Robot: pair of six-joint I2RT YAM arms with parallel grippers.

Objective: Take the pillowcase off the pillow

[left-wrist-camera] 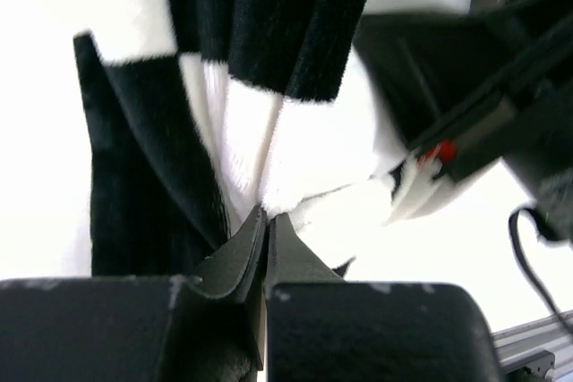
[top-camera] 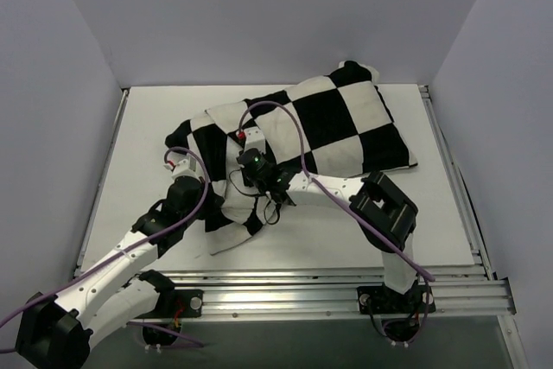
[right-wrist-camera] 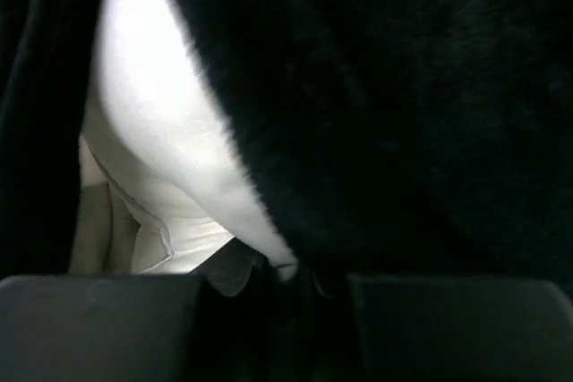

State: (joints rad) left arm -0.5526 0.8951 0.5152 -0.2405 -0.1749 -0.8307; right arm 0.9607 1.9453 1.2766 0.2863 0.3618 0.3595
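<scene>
My left gripper [left-wrist-camera: 266,221] is closed on the pillowcase [top-camera: 333,123] at its rumpled near end; my right gripper [right-wrist-camera: 269,270] is shut, buried in its folds

The pillowcase [top-camera: 337,127] has big black and white squares, like a checkerboard. The desk [top-camera: 147,153] is plain white. My left arm [top-camera: 112,265] and my right arm [top-camera: 328,189] are white with black parts. The cables [top-camera: 289,123] on them are purple. The rail [top-camera: 328,287] is shiny silver. The walls [top-camera: 259,15] are pale grey-purple. My left end effector [left-wrist-camera: 266,221] is black, and the cloth by it is fuzzy black and white. A small red bit [left-wrist-camera: 437,151] shows on a black and white part. My right end effector [right-wrist-camera: 269,270] looks dark, next to deep black cloth and the smooth, plain white pillow [right-wrist-camera: 161,149].
</scene>
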